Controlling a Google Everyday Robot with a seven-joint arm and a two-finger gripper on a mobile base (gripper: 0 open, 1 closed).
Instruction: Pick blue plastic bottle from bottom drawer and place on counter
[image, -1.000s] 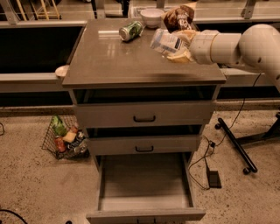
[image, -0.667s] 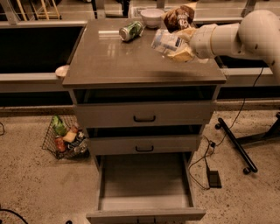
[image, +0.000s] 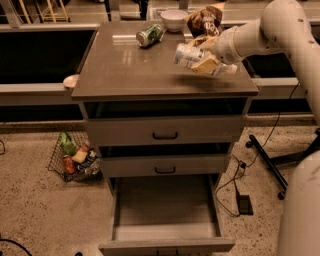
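Observation:
My gripper (image: 199, 56) is shut on the blue plastic bottle (image: 187, 54) and holds it tilted just above the right part of the counter (image: 130, 70). The bottle's pale label faces left and its body lies between the fingers. My white arm comes in from the upper right. The bottom drawer (image: 165, 205) is pulled out below the cabinet and its grey floor is bare.
A green can (image: 150, 35) lies at the back of the counter, with a white bowl (image: 173, 19) and a brown chip bag (image: 205, 21) behind the gripper. A wire basket (image: 75, 156) of items stands on the floor at left. Cables and a black stand leg (image: 265, 162) lie at right.
My arm has shifted slightly left and lowered the bottle a little toward the counter top. Nothing else has moved.

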